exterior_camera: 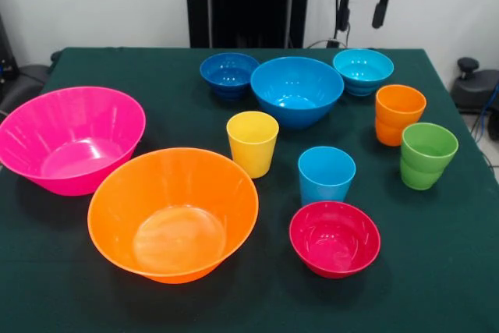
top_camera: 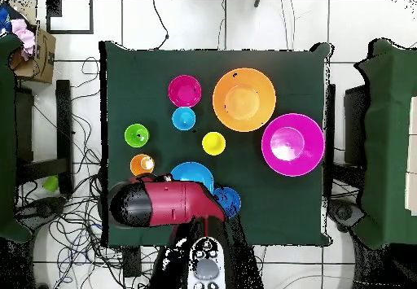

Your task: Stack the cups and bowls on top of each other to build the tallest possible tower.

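Every piece stands alone on the green table; there is no tower. The large pink bowl and large orange bowl are at the left. The yellow cup and light-blue cup stand in the middle, with the small red bowl in front. The small dark blue bowl, medium blue bowl and small cyan bowl line the back. The orange cup and green cup are at the right. My gripper hangs open and empty above the cyan bowl.
In the overhead view the red arm covers the cyan bowl and part of the medium blue bowl. The table's edge lies close to the green cup and orange cup. Cables and a cardboard box lie on the floor.
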Tool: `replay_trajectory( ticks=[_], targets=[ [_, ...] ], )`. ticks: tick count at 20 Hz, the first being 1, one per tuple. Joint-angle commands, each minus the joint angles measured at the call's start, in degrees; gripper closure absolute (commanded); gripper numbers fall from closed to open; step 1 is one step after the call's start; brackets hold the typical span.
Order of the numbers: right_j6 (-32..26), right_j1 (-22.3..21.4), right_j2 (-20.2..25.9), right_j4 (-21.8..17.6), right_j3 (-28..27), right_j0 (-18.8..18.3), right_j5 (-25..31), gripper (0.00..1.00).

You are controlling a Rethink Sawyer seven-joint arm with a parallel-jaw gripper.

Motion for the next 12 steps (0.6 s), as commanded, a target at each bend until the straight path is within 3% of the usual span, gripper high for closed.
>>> replay_trajectory(
  ticks=[1,3,8,12],
  targets=[
    [5.28,9.23,1.63,-4.86,-4.5,1.45,-3.22,0.0],
    [6.24,9.25,-1.56,-6.52,-6.7,4.02,-1.42,0.0],
    [3.69,4.07,-2.22,-7.21,-6.7,3.33,3.25,0.0],
    [0.76,3.84,-1.04,-8.8,-6.9,0.73,2.69,0.0]
  ],
)
